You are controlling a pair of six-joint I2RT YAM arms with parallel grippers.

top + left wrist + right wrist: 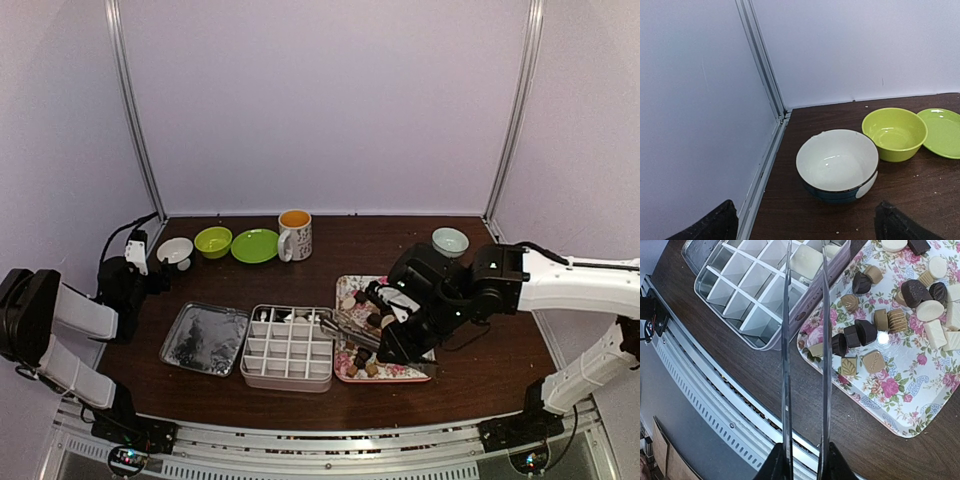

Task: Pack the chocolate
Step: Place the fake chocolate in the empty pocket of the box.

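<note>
Dark, tan and white chocolate pieces point(860, 332) lie scattered on the pink floral tray point(900, 390), which sits right of the white divided box point(740, 295). My right gripper point(804, 460) is shut on thin metal tongs point(786, 365). Their two blades run forward over the table edge to the box, with a white piece point(807, 261) held between their tips. From above, the right gripper point(395, 335) hovers over the tray point(400, 375) with the tongs point(345, 328) pointing left at the box point(288, 350). My left gripper point(805, 220) is open and holds nothing, far left by a white bowl point(837, 162).
A foil-lined lid point(205, 338) lies left of the box. Along the back stand a white bowl point(175, 251), a green bowl point(213, 241), a green plate point(255, 245), a mug point(295, 234) and a pale blue bowl point(450, 240). A metal rail borders the near table edge.
</note>
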